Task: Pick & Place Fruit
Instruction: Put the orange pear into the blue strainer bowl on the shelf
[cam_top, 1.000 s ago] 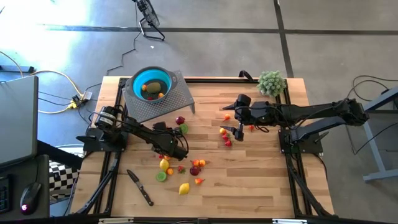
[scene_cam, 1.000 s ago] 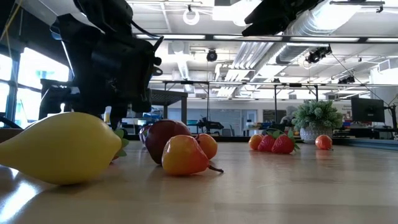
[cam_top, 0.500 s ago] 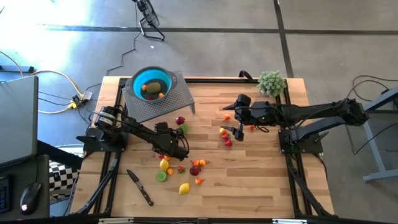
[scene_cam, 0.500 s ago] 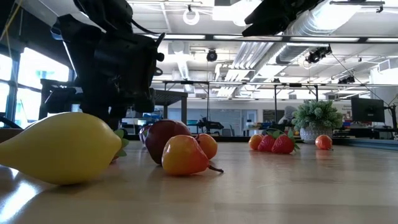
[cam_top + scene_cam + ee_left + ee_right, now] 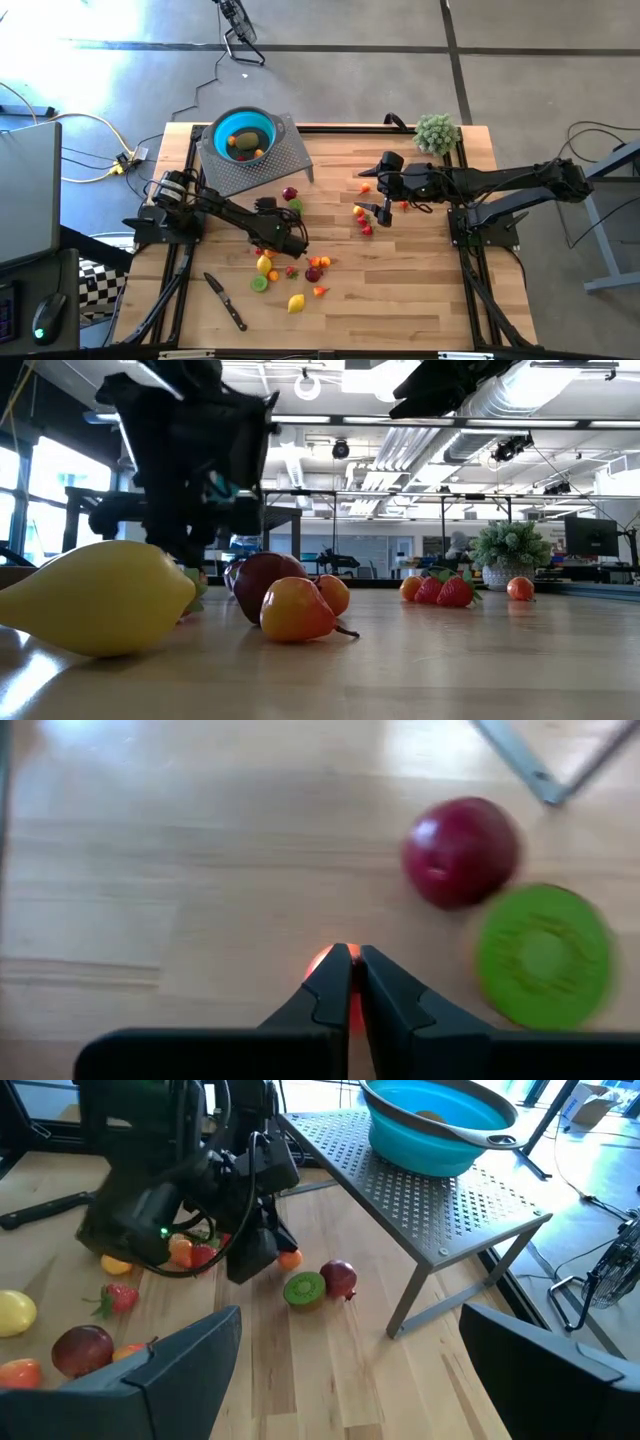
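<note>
High view: teal bowl (image 5: 243, 133) holds few fruits; most scattered around left gripper (image 5: 296, 243), clamped on small orange fruit (image 5: 335, 982). Right gripper (image 5: 384, 215) waits agape.

The left pincer (image 5: 355, 982) has pinched shut on a small orange fruit (image 5: 322, 961) and is edging slightly towards the maroon fruit (image 5: 290, 193) near the perforated stand (image 5: 270, 160), where a second ago its fingers were parted.
</note>
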`<state>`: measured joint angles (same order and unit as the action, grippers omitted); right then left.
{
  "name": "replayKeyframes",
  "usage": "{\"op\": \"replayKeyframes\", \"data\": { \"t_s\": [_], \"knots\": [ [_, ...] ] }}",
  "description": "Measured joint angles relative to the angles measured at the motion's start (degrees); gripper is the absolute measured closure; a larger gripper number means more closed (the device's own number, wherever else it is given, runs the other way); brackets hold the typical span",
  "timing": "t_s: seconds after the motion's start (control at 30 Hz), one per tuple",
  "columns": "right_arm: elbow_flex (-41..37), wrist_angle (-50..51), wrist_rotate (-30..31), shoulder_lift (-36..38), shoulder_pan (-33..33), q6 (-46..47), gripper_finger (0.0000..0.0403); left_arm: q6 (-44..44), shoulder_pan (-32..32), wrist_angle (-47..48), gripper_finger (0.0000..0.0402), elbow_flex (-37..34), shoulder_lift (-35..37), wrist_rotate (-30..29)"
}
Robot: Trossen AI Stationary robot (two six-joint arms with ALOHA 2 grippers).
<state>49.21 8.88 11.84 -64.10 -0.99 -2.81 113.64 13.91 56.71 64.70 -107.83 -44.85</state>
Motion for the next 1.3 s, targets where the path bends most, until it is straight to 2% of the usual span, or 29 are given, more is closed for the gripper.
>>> {"op": "replayKeyframes", "data": {
  "t_s": [0.23, 0.97, 1.07, 1.3],
  "knots": [
    [0.0, 0.0, 0.0, 0.0, 0.0, 0.0, 0.0034, -7.57, 0.0, 2.02, 0.039, 6.3, 0.0, -0.45],
    [0.0, 1.68, 0.02, 0.02, -0.01, -0.02, 0.0034, -23.39, 0.0, 29.36, 0.039, 36.28, 0.0, -1.0],
    [0.0, 1.68, 0.02, 0.02, -0.02, -0.21, 0.0034, -26.29, -0.04, 33.72, 0.039, 40.35, 0.0, -2.69],
    [0.0, 1.77, 0.0, 0.02, 0.0, 0.13, 0.0034, -37.78, -0.04, 33.29, 0.039, 47.42, 3.59, -9.0]
  ]
}}
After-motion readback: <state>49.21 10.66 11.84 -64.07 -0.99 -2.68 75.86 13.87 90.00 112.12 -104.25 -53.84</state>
